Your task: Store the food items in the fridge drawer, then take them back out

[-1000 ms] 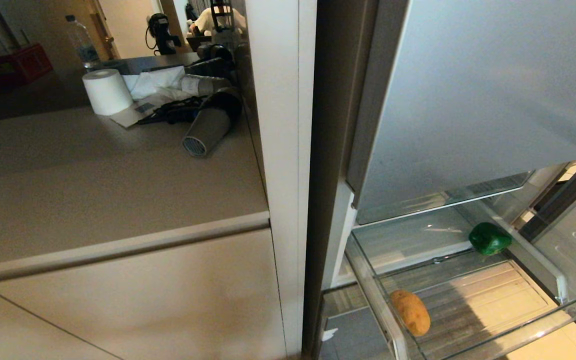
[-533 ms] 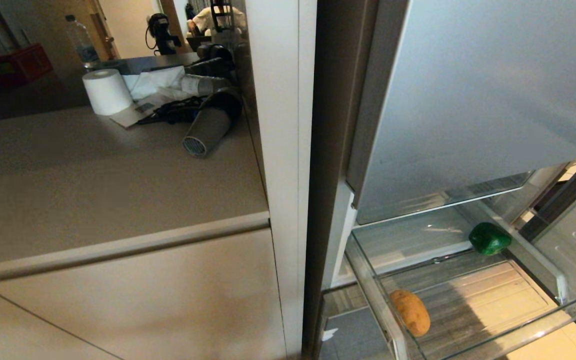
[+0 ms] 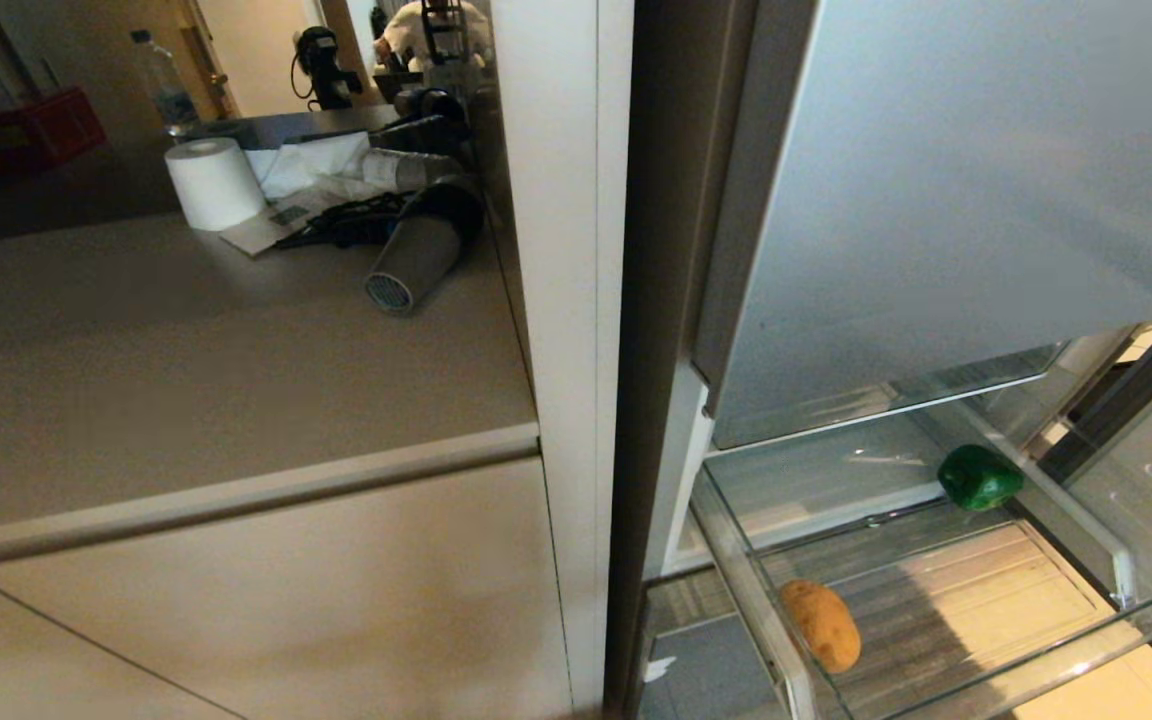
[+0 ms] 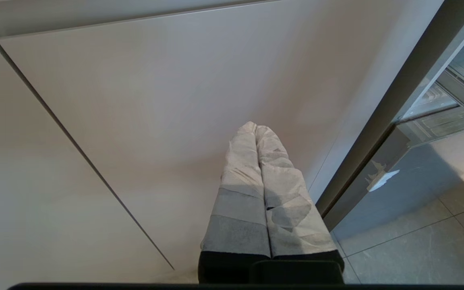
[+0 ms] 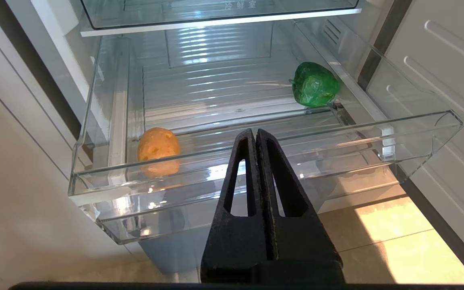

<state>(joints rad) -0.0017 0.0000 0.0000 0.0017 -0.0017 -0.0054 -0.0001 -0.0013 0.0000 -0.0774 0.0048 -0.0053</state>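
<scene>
The drawer (image 5: 264,133) stands pulled out from the fridge (image 3: 936,200), a clear plastic bin with a ribbed floor. On the shelf edge above it runs a line of small printed characters, too small to read. The pepper (image 5: 315,84), glossy dark green, sits at the drawer's back right corner beside the side wall. The potato (image 5: 158,145), rounded and tan-orange with a few pits, lies near the front left, just behind the front wall. The two are well apart.

The right gripper (image 5: 255,133) is just outside the drawer's front, black fingers pressed together and empty. The left gripper (image 4: 255,128), fingers wrapped in pale tape, is closed too, holding nothing, facing a beige cabinet door (image 4: 135,100).

On the counter (image 3: 186,380) left of the fridge are a paper roll (image 3: 214,183) and a grey dryer (image 3: 416,262).
</scene>
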